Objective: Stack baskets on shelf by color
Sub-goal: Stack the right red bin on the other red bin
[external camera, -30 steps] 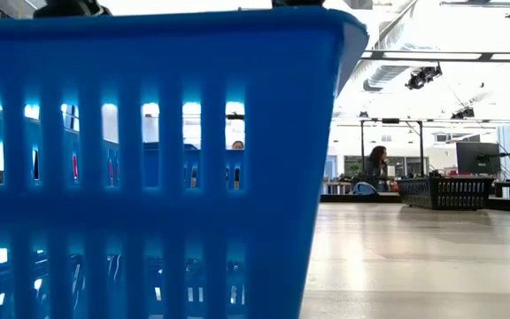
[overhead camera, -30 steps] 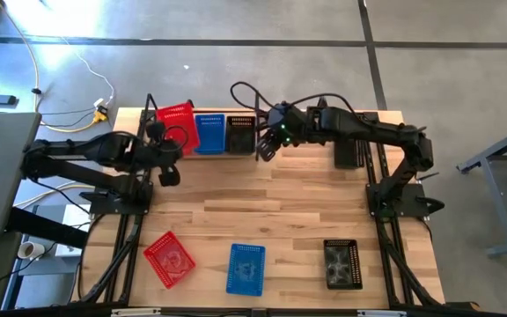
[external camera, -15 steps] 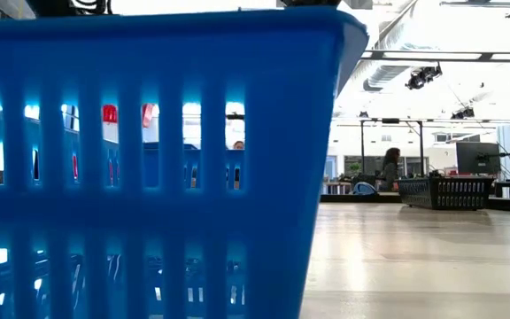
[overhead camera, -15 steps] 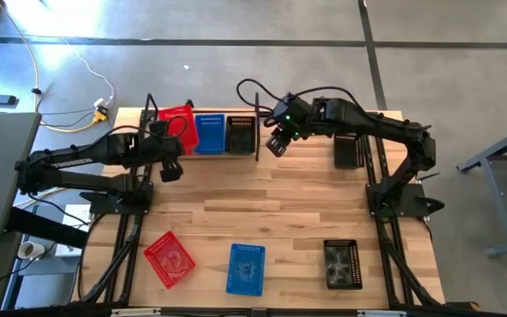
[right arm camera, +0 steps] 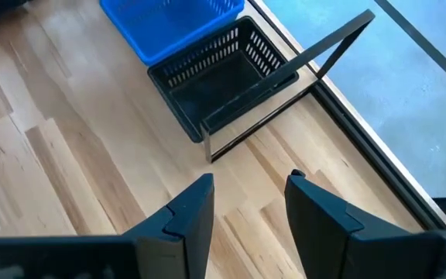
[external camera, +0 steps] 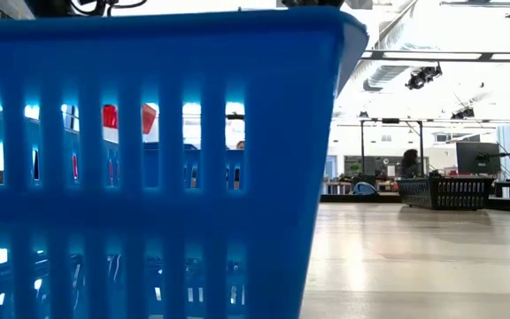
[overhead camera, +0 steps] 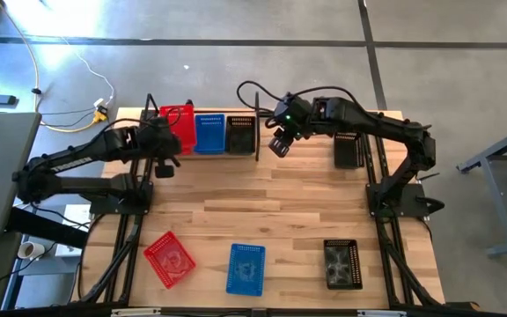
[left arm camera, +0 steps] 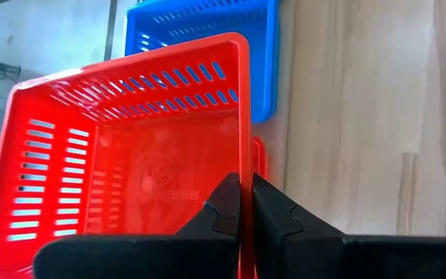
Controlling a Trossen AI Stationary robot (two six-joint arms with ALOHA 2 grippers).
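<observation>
Left end effector pinches a red basket's wall above the shelf — beside the blue basket; right end effector hovers open near the black basket.

Red basket tilted, pinched at its wall, at the left end of the shelf, blue basket and black basket beside it, 4 more well apart: red, blue, two black.

Low cam is basically useless: a blue basket right at the lens blocks most of the table, cut off left and bottom. Only red slivers through its slots. Far-off person too small.
</observation>
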